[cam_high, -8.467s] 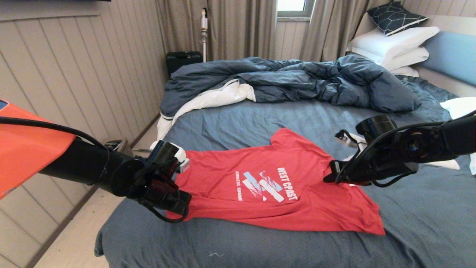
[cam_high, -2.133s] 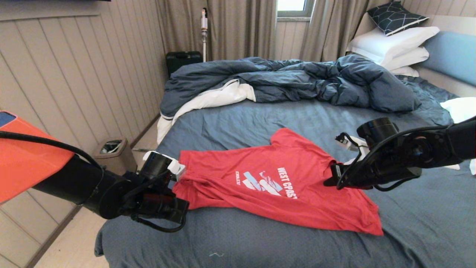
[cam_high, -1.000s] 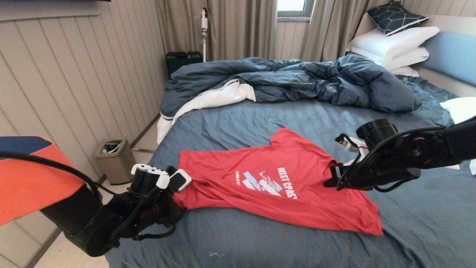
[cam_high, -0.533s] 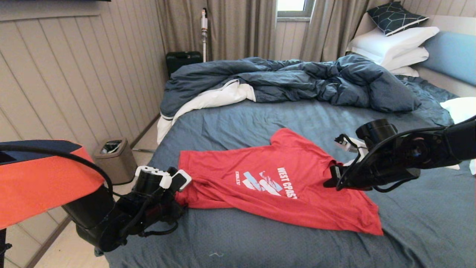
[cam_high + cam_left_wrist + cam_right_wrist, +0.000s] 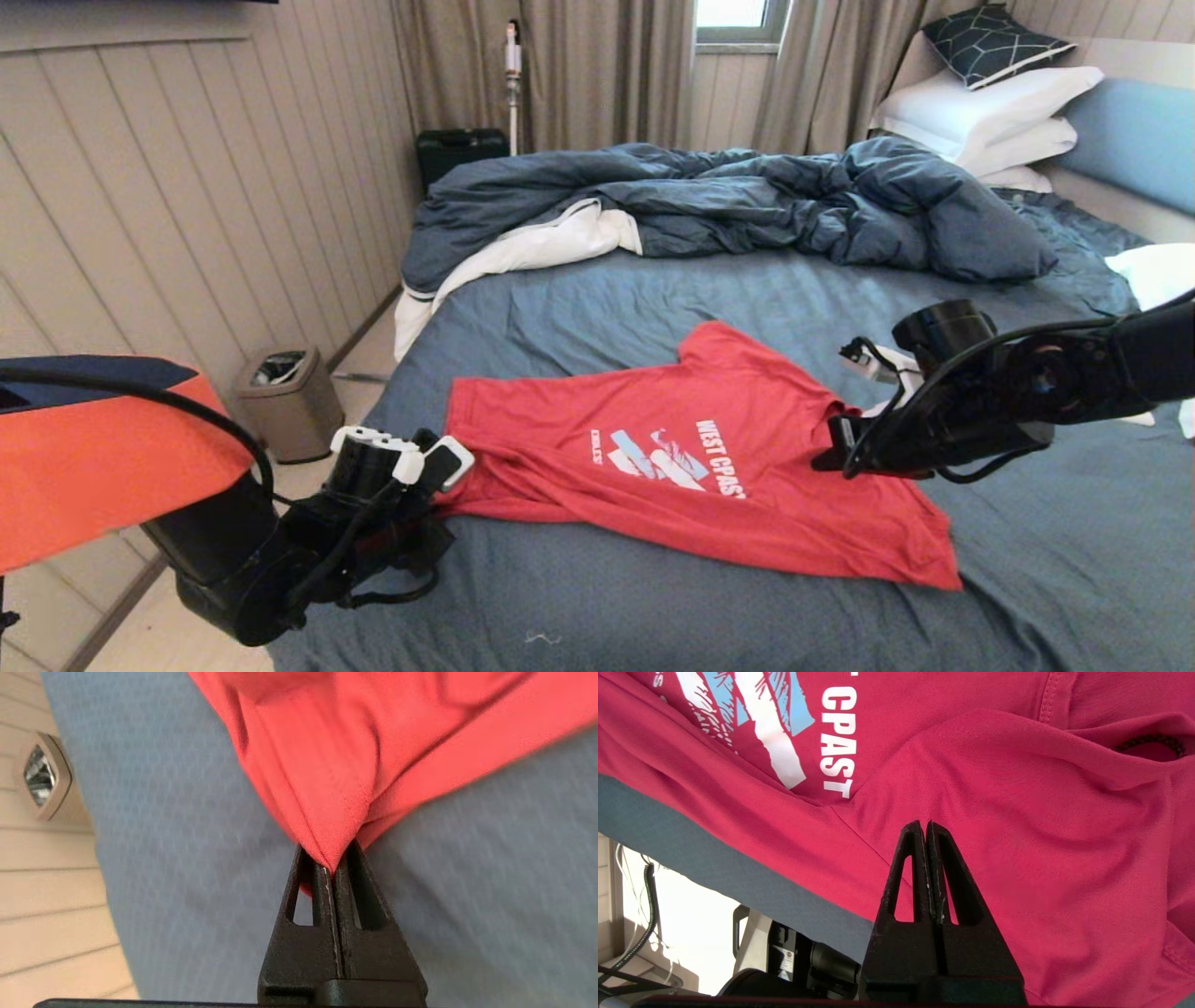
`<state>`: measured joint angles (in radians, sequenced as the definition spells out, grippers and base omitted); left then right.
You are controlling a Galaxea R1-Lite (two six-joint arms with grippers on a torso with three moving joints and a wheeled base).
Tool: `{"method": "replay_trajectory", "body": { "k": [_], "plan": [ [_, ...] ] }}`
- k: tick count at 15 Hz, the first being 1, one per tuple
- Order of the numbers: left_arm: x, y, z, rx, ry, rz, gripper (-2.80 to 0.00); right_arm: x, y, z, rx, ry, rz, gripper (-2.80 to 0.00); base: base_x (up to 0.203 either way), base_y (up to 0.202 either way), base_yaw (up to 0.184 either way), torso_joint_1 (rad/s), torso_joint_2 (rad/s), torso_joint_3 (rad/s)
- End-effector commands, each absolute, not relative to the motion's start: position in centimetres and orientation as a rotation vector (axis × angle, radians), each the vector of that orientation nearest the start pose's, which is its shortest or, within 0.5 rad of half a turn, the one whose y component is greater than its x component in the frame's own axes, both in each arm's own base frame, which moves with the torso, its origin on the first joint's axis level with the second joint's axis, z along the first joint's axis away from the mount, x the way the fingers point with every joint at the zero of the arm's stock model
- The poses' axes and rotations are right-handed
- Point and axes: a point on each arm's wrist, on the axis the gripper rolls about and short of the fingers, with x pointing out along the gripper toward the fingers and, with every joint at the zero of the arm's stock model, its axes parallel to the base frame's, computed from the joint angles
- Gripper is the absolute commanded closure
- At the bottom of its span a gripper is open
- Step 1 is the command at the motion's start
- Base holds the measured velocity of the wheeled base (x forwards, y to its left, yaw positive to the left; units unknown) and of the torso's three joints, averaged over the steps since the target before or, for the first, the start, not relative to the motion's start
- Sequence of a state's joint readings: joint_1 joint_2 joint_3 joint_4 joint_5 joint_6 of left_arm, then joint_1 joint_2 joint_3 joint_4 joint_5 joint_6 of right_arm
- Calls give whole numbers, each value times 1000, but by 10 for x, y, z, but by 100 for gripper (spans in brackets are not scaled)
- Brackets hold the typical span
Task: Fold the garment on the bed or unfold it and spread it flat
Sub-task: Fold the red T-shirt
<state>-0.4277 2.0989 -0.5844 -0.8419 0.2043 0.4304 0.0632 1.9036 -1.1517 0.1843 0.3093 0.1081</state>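
The red T-shirt point(image 5: 691, 467) lies print up on the slate-blue sheet of the bed point(image 5: 653, 299), its hem toward the left edge and its collar to the right. My left gripper point(image 5: 437, 495) is low at the shirt's near hem corner. In the left wrist view it point(image 5: 332, 870) is shut on a bunched fold of red cloth point(image 5: 327, 765). My right gripper point(image 5: 823, 457) is by the collar and shoulder. There it point(image 5: 926, 826) is shut with nothing between its fingers, its tips over the shirt point(image 5: 1017, 835) beside the "CPAST" lettering.
A rumpled dark blue duvet point(image 5: 728, 205) with white lining fills the far half of the bed. White pillows point(image 5: 990, 112) and the light-blue headboard point(image 5: 1134, 135) are at the far right. A bin point(image 5: 285, 397) stands on the floor to the left, by the panelled wall.
My left arm has dropped and drawn back toward the bed's near left edge with the hem corner, pulling that side of the shirt straighter. The right arm has stayed still.
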Motion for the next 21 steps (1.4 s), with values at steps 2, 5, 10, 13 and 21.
{"method": "replay_trajectory", "body": {
  "k": [2, 5, 10, 13, 21],
  "plan": [
    [278, -122, 37, 621, 571, -350, 0, 337, 29, 136, 216, 960, 296, 0, 0, 0, 0, 0, 0, 0],
    [260, -114, 46, 623, 572, -353, 0, 337, 29, 135, 216, 962, 295, 0, 0, 0, 0, 0, 0, 0],
    [232, -108, 40, 643, 626, -388, 0, 339, 29, 135, 212, 935, 296, 0, 0, 0, 0, 0, 0, 0],
    [227, -112, 35, 641, 645, -425, 0, 341, 29, 131, 211, 915, 298, 0, 0, 0, 0, 0, 0, 0],
    [237, -121, 48, 555, 585, -398, -280, 340, 29, 133, 211, 909, 298, 0, 0, 0, 0, 0, 0, 0]
  ]
}}
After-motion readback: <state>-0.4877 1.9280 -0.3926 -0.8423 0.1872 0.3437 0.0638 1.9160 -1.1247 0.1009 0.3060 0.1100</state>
